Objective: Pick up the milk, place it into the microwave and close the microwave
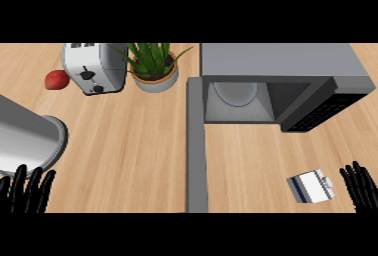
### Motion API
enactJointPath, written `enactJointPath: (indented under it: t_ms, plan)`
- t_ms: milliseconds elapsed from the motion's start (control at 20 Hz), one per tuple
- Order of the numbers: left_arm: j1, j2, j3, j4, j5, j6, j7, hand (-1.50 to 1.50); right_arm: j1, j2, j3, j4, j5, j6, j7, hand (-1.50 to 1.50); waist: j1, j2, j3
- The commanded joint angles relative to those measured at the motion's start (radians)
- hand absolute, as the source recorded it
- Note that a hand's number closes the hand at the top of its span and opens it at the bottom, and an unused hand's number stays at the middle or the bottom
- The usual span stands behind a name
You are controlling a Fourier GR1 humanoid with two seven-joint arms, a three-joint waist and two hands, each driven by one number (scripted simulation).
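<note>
The milk carton (311, 187), white with a dark blue band, lies on the wooden counter at the lower right. My right hand (362, 187) stands just right of it, fingers straight and pointing up, apart from the carton. The grey microwave (284, 62) sits at the upper right with its cavity (240, 100) showing a round glass plate inside. Its door (196, 145) is swung wide open, stretching down the middle of the view. My left hand (26, 192) rests open at the lower left edge, fingers up.
A silver toaster (92, 67) and a potted green plant (153, 65) stand at the back left, with a red fruit (57, 80) beside the toaster. A large metal pot (26, 137) sits at the left edge above my left hand.
</note>
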Motion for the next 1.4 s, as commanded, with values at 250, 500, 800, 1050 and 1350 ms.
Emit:
enactJointPath:
  t_ms: [250, 500, 800, 1050, 1350]
  plan:
    - [0.039, 0.011, 0.008, 0.032, 0.012, -0.038, -0.047, -1.50, -0.206, -0.112, -0.037, 0.496, 0.092, -0.048, -0.296, -1.50, 0.003, 0.001, 0.001]
    - [0.059, 0.019, -0.009, -0.012, 0.016, -0.028, -0.037, -1.50, -0.255, -0.111, -0.007, 0.661, 0.135, -0.127, -0.445, -1.50, 0.005, 0.001, 0.001]
    - [0.070, 0.008, -0.009, 0.013, 0.000, -0.038, -0.072, -1.50, -0.303, -0.148, 0.021, 0.788, 0.148, -0.140, -0.516, -1.50, 0.005, 0.001, 0.001]
    - [0.098, -0.012, -0.019, 0.027, -0.025, -0.040, -0.103, -1.50, -0.331, -0.153, 0.051, 0.827, 0.160, -0.166, -0.535, -1.50, 0.004, 0.001, 0.001]
    - [0.106, 0.002, 0.012, 0.028, 0.027, -0.075, -0.111, -1.50, -0.361, -0.128, 0.082, 0.831, 0.143, -0.152, -0.555, -1.50, 0.006, 0.000, 0.001]
